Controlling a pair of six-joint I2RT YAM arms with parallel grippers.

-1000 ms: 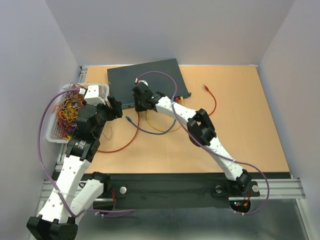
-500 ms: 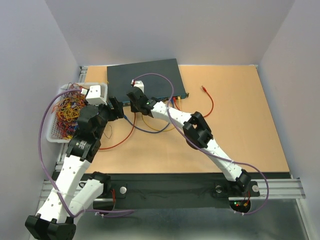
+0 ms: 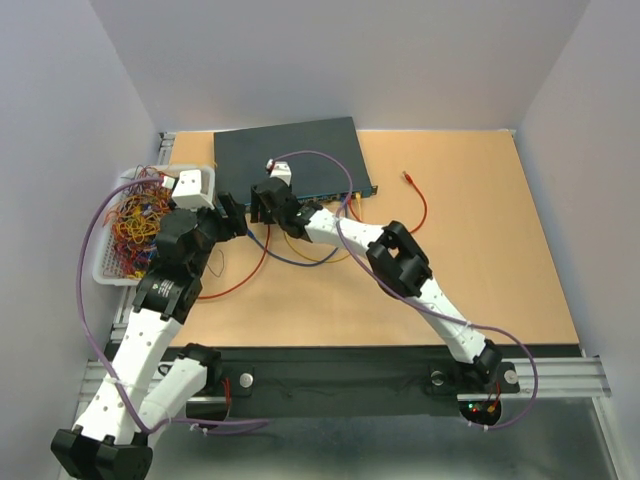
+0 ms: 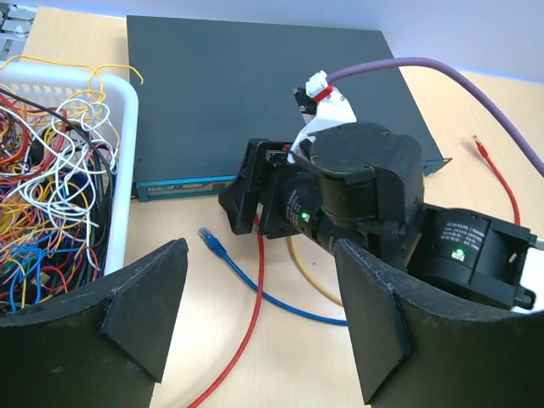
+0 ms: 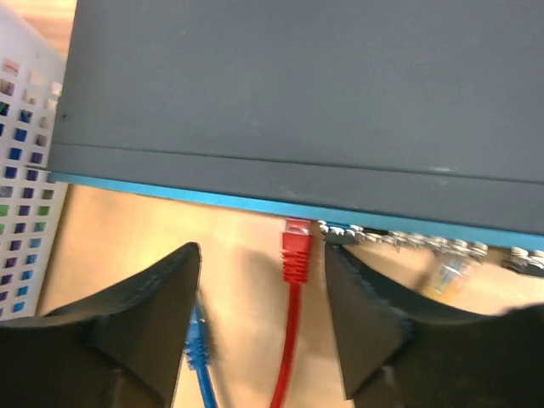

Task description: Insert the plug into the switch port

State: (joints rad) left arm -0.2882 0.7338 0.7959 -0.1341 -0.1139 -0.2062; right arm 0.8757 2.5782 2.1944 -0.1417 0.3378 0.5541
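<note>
Leftward along the socket face the right claw (image 5: 261,259) has slid, its fingers spread and pinching nothing. Dead ahead between them the red plug (image 5: 295,245) points lengthwise into the switch (image 5: 297,93), nose touching the face — seated or not, I cannot tell. The left claw (image 4: 259,259) gapes too, farther back.

Basket (image 4: 127,161) and right hand (image 4: 242,194) apparently hem the switch (image 4: 255,93) front.
</note>
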